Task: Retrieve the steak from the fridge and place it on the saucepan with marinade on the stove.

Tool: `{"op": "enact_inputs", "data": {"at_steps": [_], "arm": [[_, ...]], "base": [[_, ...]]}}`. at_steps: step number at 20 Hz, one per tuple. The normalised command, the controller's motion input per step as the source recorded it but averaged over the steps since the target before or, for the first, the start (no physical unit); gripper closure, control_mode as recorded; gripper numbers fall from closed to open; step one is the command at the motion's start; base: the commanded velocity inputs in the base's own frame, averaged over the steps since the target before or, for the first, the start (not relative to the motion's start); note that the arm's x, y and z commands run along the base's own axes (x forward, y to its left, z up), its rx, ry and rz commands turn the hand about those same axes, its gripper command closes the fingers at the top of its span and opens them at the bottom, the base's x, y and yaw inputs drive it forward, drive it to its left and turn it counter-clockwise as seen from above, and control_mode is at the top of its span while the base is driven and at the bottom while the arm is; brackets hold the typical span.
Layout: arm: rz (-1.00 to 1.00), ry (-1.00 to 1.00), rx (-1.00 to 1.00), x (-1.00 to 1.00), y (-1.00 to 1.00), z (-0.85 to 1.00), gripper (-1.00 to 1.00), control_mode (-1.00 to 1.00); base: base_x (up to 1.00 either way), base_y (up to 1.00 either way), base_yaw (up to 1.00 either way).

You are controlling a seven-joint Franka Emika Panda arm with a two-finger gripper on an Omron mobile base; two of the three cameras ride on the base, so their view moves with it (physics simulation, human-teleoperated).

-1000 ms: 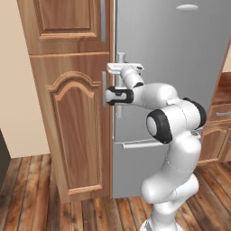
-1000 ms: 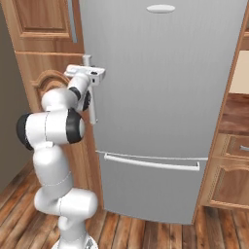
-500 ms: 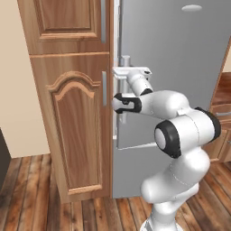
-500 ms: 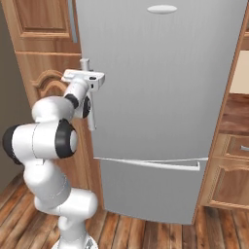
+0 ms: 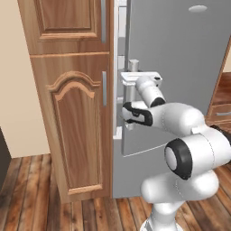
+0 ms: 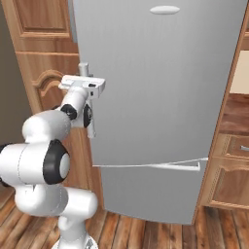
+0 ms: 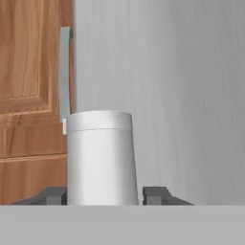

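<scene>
Wooden floor, wooden cabinet (image 5: 76, 131) just left of the gripper (image 7: 104, 195), which clenched the fridge (image 6: 160, 97) door's silver bar handle (image 7: 100, 158). The door stood slightly ajar. Best pulled in a steady arc. The steak sat unseen, presumably inside.

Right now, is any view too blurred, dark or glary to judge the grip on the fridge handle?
Left base view: evenly lit, sharp, no glare on the fridge; door ajar. Right base view: flat light, handle partly behind the wrist. Hand view: soft but readable, handle huge between the tool tips, which hug its sides.
</scene>
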Motion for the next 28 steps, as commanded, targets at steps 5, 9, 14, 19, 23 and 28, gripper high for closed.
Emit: {"op": "enact_inputs", "data": {"at_steps": [5,9,14,19,23,28], "arm": [[0.00,0.01,0.00,-0.76,-0.34,0.21,1.00,-1.00],[0.00,0.03,0.00,-0.73,-0.29,0.15,1.00,-1.00],[0.00,0.03,0.00,-0.62,-0.24,0.13,1.00,-1.00],[0.00,0.02,0.00,-0.56,-0.24,0.07,1.00,-1.00],[0.00,0.04,0.00,-0.61,-0.31,0.14,1.00,-1.00],[0.00,0.06,0.00,-0.62,-0.33,0.23,1.00,-1.00]], "base": [[0.00,0.00,0.00],[0.00,0.00,0.00],[0.00,0.00,0.00],[0.00,0.00,0.00],[0.00,0.00,0.00],[0.00,0.00,0.00]]}}
